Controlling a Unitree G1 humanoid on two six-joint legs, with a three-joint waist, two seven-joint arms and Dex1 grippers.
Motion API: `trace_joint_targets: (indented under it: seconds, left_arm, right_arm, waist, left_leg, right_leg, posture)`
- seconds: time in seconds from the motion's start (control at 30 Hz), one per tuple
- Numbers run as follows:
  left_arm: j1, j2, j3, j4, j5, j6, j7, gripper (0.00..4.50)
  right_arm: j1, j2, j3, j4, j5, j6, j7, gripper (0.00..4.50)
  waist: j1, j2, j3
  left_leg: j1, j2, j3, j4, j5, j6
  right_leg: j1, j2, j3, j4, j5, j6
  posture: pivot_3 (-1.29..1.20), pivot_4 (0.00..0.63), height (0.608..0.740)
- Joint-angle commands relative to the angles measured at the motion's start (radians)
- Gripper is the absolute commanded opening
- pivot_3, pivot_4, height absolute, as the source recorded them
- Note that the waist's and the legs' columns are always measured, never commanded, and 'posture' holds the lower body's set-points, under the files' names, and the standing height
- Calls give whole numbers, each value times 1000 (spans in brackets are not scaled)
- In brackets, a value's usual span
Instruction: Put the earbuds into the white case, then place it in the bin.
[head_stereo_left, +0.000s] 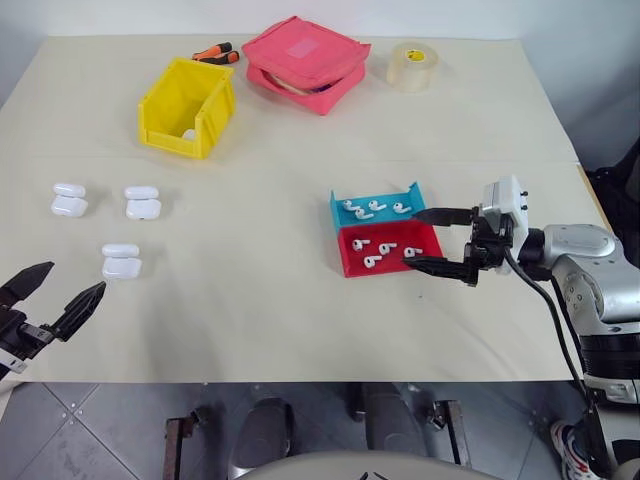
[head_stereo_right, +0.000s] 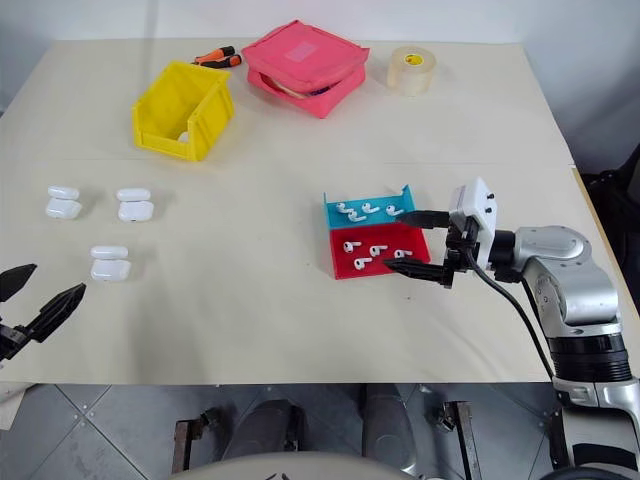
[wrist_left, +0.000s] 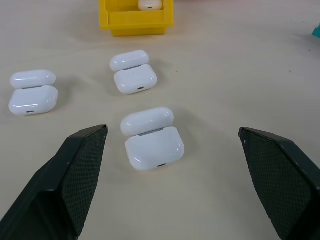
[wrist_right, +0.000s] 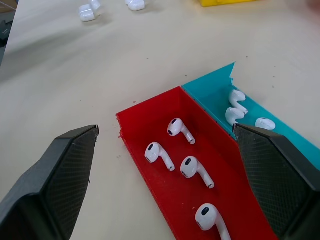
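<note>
Beige tabletop (head_stereo_left: 300, 130) holds three white cases (head_stereo_left: 121, 260) near the spread-fingered left gripper (head_stereo_left: 55, 295). Right gripper (head_stereo_left: 428, 240), fingers apart and empty, hovers at the red tray (head_stereo_left: 350, 262) of earbuds (head_stereo_left: 386, 247).

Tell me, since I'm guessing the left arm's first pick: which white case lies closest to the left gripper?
The lone white case in the front row, nearest the left gripper. The other two cases sit side by side farther back, toward the bin.
</note>
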Motion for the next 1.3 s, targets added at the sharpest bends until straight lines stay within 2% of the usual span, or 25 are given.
trace_joint_targets:
  seconds: [0.03,0.37,0.53,0.6,0.77,0.93,1.07,1.17,1.3]
  left_arm:
    - [6,6,31,-27,17,-7,31,4467]
    - [-13,22,65,-43,10,61,115,4467]
    - [64,6,130,-110,9,157,171,4467]
    - [137,-6,154,-141,7,220,173,4467]
    - [323,-102,263,-232,-49,253,127,4467]
    - [470,-178,321,-267,-89,257,71,4467]
    - [508,-207,342,-261,-95,229,58,4467]
    - [494,-203,335,-271,-90,226,79,4467]
    - [442,-143,290,-303,-96,281,135,4467]
  right_arm:
    - [-21,5,-17,-1,8,-21,2,4500]
    - [-88,47,0,39,-3,-34,-1,4500]
    - [-194,119,19,142,-65,-87,-65,4500]
    - [-217,125,30,157,-59,-79,-31,4500]
    - [-245,121,62,208,-47,-128,117,4500]
    - [-290,109,83,279,-58,-187,252,4500]
    - [-305,96,101,312,-72,-226,332,4500]
    - [-321,108,104,340,-80,-247,334,4500]
    - [-329,132,113,348,-88,-259,311,4500]
  waist:
    - [0,0,0]
    - [-1,0,0]
    - [-8,0,0]
    - [-6,1,0]
    - [-3,0,0]
    - [-1,1,0]
    - [0,0,0]
    - [-2,0,0]
    - [-1,0,0]
  left_leg:
    - [0,0,0,0,0,0]
    - [1,1,0,0,0,0]
    - [1,2,1,0,-1,-1]
    - [2,2,1,0,-1,-2]
    - [1,3,5,-1,-3,0]
    - [2,3,6,0,-5,1]
    - [3,3,5,0,-6,2]
    - [4,3,6,0,-6,2]
    - [5,3,6,0,-7,2]
  right_leg:
    - [0,0,0,0,0,0]
    - [0,1,0,0,0,0]
    - [0,1,1,0,0,-1]
    - [0,2,1,1,-1,-2]
    - [-2,1,-1,1,-2,-3]
    - [-1,1,0,0,-2,-4]
    - [0,2,-1,0,-3,-4]
    - [1,2,0,0,-3,-5]
    - [2,2,0,0,-3,-5]
  posture:
    - [0,150,740]
    - [0,150,740]
    - [0,150,740]
    - [0,150,740]
    - [0,150,740]
    - [0,150,740]
    - [0,150,740]
    - [0,150,740]
    - [0,150,740]
